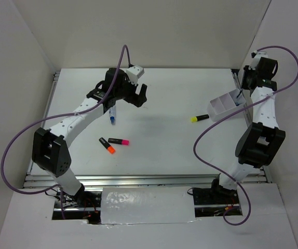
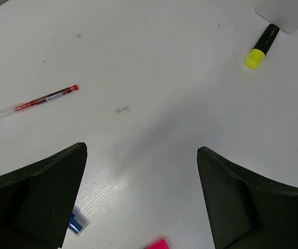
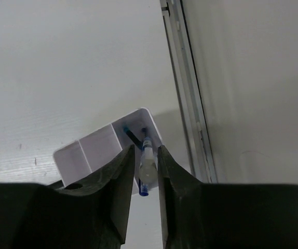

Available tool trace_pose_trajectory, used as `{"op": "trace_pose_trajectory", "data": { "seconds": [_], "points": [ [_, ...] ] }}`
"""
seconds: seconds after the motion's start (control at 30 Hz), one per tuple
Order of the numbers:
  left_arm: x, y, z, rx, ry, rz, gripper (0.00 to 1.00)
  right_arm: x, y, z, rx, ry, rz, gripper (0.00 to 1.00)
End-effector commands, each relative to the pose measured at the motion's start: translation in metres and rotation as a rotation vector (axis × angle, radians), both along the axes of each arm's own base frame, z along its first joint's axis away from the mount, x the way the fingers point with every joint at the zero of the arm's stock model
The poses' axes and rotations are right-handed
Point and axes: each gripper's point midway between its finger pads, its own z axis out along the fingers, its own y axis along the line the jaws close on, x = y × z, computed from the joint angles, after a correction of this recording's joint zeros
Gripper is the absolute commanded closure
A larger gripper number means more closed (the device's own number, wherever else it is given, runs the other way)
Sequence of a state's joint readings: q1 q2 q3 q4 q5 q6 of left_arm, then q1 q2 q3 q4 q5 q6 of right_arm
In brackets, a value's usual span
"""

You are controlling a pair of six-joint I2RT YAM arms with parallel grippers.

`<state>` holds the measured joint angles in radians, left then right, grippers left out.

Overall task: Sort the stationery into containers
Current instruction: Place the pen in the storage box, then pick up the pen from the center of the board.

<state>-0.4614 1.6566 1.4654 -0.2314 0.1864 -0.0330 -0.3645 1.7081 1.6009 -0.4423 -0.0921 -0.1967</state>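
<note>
no readable text, print on red pen (image 2: 39, 99) too small

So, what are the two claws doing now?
Left gripper open above table. Right gripper shut on clear pen at white box. Yellow highlighter, pink highlighter, orange highlighter loose. Nothing blocking.

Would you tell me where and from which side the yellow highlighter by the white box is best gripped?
Probably from straight above, closing across the middle of the yellow highlighter, nearer its yellow end. It lies flat on the table, and its black end sits close to the white box.
</note>
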Motion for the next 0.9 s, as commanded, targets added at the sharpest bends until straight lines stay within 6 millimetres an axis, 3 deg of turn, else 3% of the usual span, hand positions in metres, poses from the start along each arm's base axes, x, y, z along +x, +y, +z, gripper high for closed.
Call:
{"op": "trace_pose_trajectory", "data": {
  "seconds": [0.0,0.17,0.27,0.4,0.63,0.7,0.73,0.77,0.87],
  "points": [
    [0.009,0.002,-0.005,0.014,-0.003,0.009,0.01,0.004,-0.005,0.011,-0.028,-0.019,0.0,0.67],
    [0.018,0.011,-0.007,-0.012,0.017,0.034,0.01,0.006,-0.001,0.014,-0.013,-0.017,0.018,0.53],
    [0.031,0.02,-0.008,-0.018,0.008,0.064,0.01,0.005,0.007,0.02,0.011,-0.029,0.04,0.51],
    [0.067,0.033,-0.01,-0.017,-0.016,0.103,0.01,-0.001,0.036,0.033,0.065,-0.061,0.112,0.51],
    [0.141,0.055,-0.036,-0.042,-0.026,0.05,0.25,-0.027,0.092,0.045,0.147,-0.076,0.254,0.51],
    [0.159,0.057,-0.05,-0.072,-0.011,0.045,0.25,-0.032,0.103,0.046,0.168,-0.074,0.277,0.51],
    [0.169,0.067,-0.055,-0.074,-0.017,0.063,0.25,-0.038,0.107,0.046,0.179,-0.069,0.286,0.51],
    [0.177,0.067,-0.07,-0.101,0.011,0.085,0.24,-0.041,0.111,0.048,0.193,-0.07,0.296,0.51],
    [0.198,0.077,-0.08,-0.144,0.011,0.129,0.2,-0.051,0.123,0.046,0.219,-0.058,0.326,0.51]
  ]
}}
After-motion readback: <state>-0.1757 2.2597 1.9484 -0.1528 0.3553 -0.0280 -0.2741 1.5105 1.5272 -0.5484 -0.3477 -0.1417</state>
